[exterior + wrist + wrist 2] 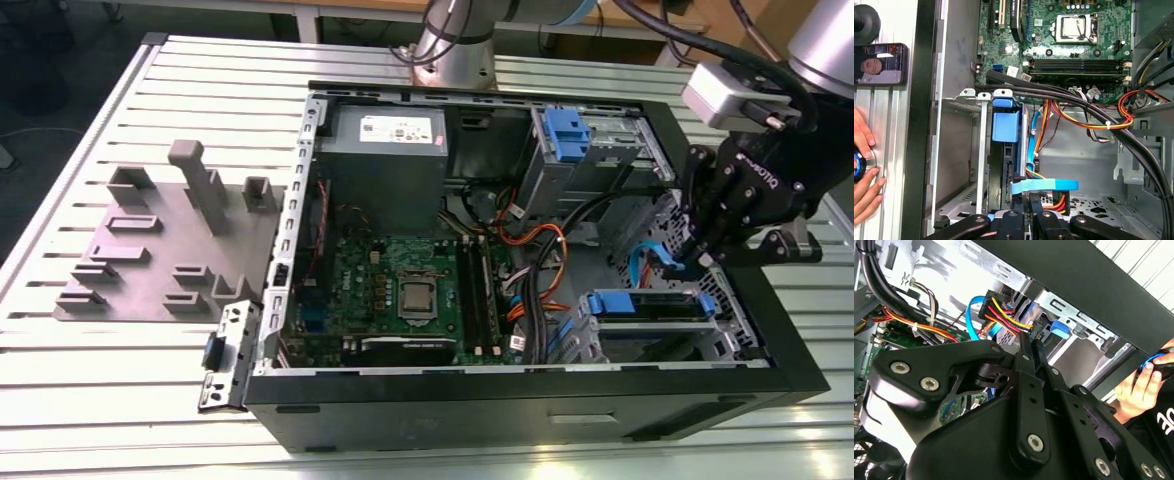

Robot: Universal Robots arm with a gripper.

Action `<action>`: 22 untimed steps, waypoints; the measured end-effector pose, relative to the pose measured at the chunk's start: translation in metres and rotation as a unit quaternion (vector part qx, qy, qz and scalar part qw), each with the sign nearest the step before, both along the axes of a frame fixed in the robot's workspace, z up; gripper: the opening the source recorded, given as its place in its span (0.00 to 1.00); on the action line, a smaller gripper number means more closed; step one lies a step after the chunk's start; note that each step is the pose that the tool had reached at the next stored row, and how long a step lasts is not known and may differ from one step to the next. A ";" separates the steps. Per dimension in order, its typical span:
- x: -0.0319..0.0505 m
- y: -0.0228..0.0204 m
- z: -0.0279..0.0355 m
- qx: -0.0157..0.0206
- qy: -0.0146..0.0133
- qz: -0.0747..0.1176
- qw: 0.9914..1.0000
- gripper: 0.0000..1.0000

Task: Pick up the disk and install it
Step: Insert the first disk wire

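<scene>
Disk point(647, 304) down in the lower drive cage, at the near corner of the computer case point(534, 405) on the exterior view's right, blue rail showing along its upper edge. It looked seated, or very nearly (how far home it sat, the cage wall hid). The hand point(703, 258) hung just above its end on the exterior view's right, close by the case wall. Its fingers were drawn together with nothing visible between them, tips angled down toward that end.

In the first wrist view the relation was plain. The disk point(1004, 127) stood edge-on in its slot, its long axis running straight from the blue front tab back to the hand point(1026, 212). So the hand lay in line with the disk's length, at the end where the red and yellow cables point(1051, 202) gathered. The second wrist view agreed: closed hand point(1030, 342) pointing at that bundle. By my reading the disk was in its bay and off the tabletop point(120, 400).
</scene>
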State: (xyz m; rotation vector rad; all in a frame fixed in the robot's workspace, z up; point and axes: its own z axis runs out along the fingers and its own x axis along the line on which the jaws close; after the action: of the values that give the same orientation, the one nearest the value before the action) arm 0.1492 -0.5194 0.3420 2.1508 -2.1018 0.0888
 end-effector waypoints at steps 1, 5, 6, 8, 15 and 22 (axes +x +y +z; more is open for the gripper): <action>-0.0001 -0.0011 -0.0003 0.000 0.000 0.000 1.000 0.16; -0.0005 -0.0057 -0.0011 0.000 -0.002 0.000 1.000 0.16; -0.0009 -0.0068 -0.0012 0.000 -0.002 0.000 1.000 0.16; -0.0019 -0.0093 -0.0012 0.000 -0.003 0.000 1.000 0.16; -0.0057 -0.0122 -0.0029 0.000 -0.007 0.000 1.000 0.16; -0.0058 -0.0123 -0.0039 -0.004 -0.007 0.000 1.000 0.16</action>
State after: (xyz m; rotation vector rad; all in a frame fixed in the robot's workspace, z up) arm 0.1433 -0.5318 0.3381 2.1524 -2.1045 0.1129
